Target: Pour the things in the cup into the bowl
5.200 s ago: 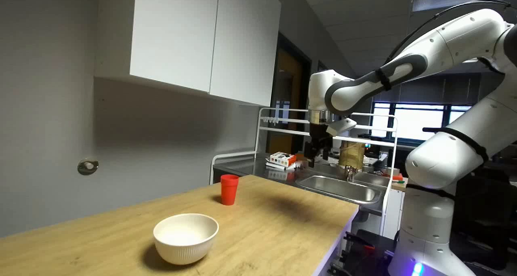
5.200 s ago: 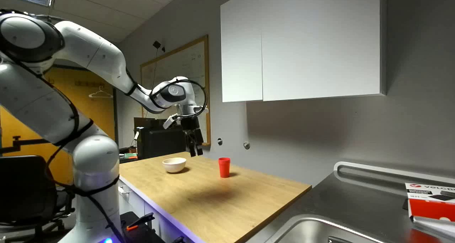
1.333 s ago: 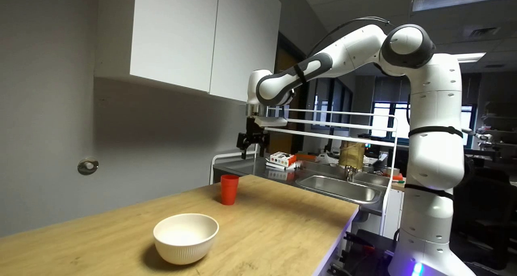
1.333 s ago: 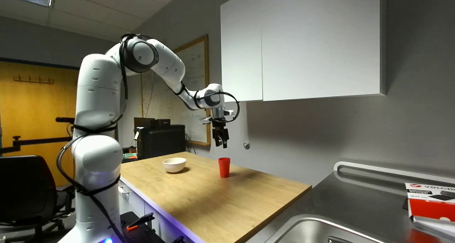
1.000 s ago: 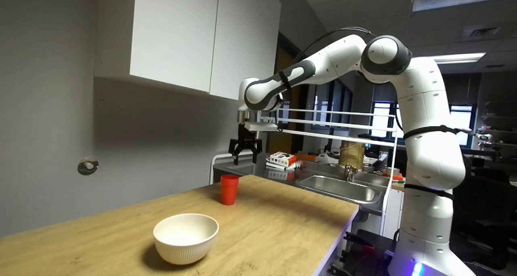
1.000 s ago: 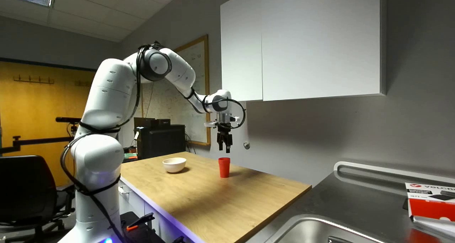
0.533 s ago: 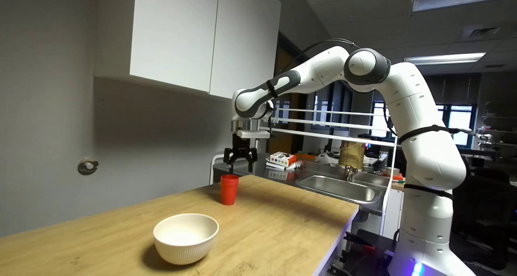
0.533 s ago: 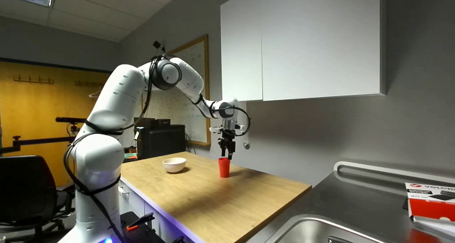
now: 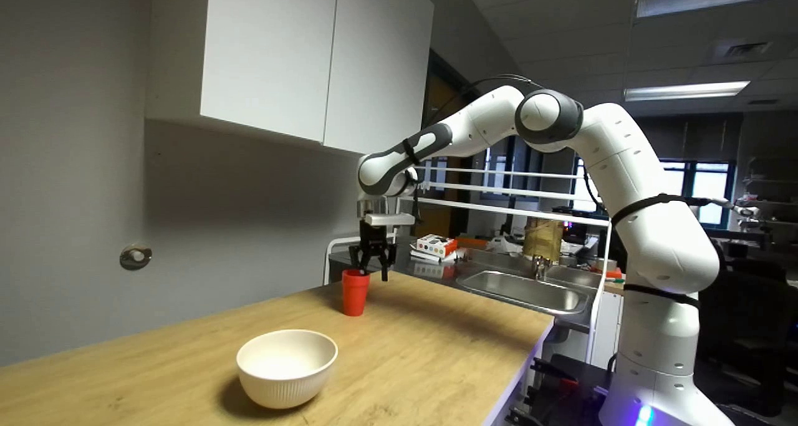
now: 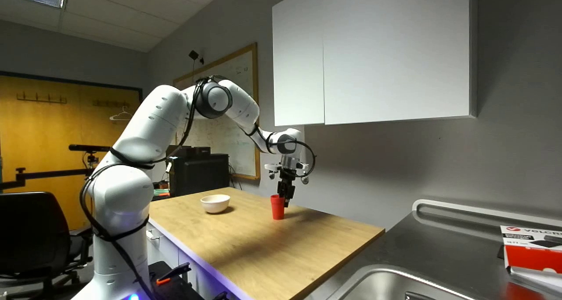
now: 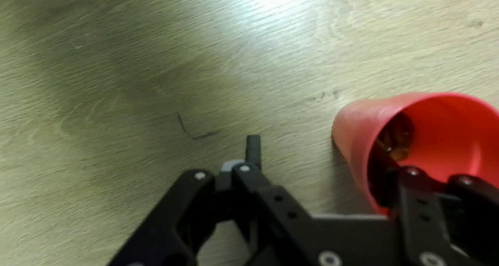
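Observation:
The red cup stands upright on the wooden table near the wall, also in an exterior view and at the right of the wrist view. Small brownish things lie at its bottom. The white bowl stands apart from the cup in both exterior views and is out of the wrist view. My gripper is open at the cup's rim. In the wrist view one finger reaches inside the cup and the other is outside, with the cup's wall between them. That inner fingertip is hidden.
The wooden table ends beside a dark counter with a sink and a box. A white rack stands over the sink. A wall cabinet hangs above the table, close to the arm.
My gripper has come across from farther off and down to the cup, open. In the last half second one finger has entered the cup, which has shifted slightly. The bowl has not moved.

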Controlling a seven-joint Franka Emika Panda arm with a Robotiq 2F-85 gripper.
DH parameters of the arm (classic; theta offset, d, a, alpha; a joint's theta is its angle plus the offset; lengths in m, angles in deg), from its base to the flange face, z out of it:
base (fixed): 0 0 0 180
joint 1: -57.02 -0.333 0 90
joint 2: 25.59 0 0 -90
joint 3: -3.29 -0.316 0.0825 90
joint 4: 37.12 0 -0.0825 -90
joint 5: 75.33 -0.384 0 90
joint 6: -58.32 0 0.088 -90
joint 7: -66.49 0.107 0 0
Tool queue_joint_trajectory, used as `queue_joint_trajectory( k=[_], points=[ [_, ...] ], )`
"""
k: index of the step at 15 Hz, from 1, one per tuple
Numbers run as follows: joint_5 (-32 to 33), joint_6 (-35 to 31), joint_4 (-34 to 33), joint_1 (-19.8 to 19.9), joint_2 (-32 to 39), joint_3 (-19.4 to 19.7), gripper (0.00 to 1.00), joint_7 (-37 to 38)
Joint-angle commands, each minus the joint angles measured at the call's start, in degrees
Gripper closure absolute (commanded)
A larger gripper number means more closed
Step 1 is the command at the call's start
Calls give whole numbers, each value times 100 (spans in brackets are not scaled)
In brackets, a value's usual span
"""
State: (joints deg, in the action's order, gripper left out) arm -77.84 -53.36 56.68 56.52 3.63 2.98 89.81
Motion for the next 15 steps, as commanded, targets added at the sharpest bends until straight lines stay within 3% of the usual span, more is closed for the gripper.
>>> queue_joint_trajectory(
  k=[1, 6, 15],
  points=[
    [-108, 297, -294, -47, 114, 125, 65, -108],
    [-33, 412, -374, -124, 45, 156, 98, -12],
    [410, 420, -97, -651, -514, 133, 98, 238]
  ],
)
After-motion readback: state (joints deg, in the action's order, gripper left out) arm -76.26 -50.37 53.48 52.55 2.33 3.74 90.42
